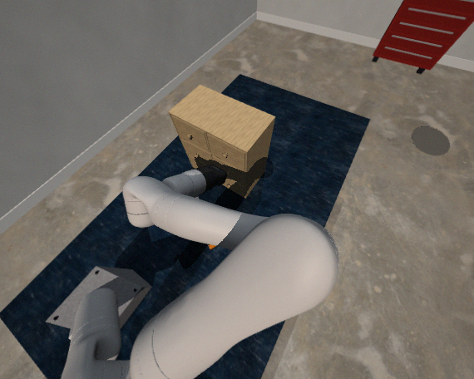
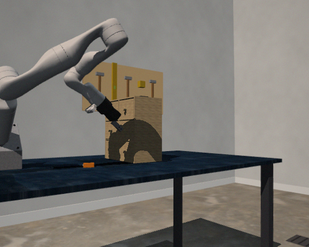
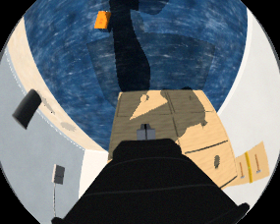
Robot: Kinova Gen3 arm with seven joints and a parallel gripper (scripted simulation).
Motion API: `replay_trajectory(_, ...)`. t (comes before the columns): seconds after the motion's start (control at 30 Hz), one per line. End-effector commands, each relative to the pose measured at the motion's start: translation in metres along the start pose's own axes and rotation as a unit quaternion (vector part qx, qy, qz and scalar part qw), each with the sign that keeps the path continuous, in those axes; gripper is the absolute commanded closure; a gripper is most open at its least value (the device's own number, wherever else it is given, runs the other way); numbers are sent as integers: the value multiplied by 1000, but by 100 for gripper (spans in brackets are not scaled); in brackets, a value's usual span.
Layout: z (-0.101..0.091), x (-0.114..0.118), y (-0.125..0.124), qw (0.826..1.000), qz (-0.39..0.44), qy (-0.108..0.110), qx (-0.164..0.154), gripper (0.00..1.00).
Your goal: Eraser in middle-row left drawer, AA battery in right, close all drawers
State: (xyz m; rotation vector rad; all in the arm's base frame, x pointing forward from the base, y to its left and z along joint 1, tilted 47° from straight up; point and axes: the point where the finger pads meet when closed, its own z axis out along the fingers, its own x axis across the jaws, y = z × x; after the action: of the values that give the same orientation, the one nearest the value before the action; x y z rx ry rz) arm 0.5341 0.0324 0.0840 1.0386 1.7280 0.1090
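Blue tabletop (image 1: 313, 158) (image 2: 206, 162) (image 3: 187, 29), chest (image 1: 221, 116) (image 2: 148, 108) (image 3: 206, 147) beside closed gripper (image 2: 121, 129) (image 3: 144, 129)

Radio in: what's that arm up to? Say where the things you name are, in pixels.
Gripper (image 1: 222, 179) (image 2: 121, 129) (image 3: 144, 129) shut, at chest (image 1: 223, 114) (image 2: 148, 108) (image 3: 206, 147) front. Orange block (image 1: 211, 247) (image 2: 88, 164) (image 3: 102, 20) on table (image 1: 317, 145) (image 2: 206, 162) (image 3: 187, 29). Battery not visible.

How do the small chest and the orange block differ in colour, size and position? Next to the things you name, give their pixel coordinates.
The small chest (image 1: 223, 116) (image 2: 148, 108) (image 3: 206, 147) is pale wood, while the orange block (image 1: 211, 247) (image 2: 88, 164) (image 3: 102, 20) is bright orange. The small chest is tall and far bigger; the orange block is small and low. The small chest has knobs on its front, whereas the orange block shows none. Both rest on the dark blue table top (image 1: 313, 137) (image 2: 206, 161) (image 3: 187, 29), apart from each other.
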Motion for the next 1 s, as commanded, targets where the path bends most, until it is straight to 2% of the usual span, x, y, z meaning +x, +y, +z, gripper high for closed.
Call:
replay_trajectory(0.0, 0, 0, 1, 1000, 0, 0, -1, 100)
replay_trajectory(0.43, -5, 0, -3, 1000, 0, 0, -1, 100)
replay_trajectory(0.73, -35, 0, -28, 1000, 0, 0, -1, 100)
replay_trajectory(0.97, -39, 0, -31, 1000, 0, 0, -1, 100)
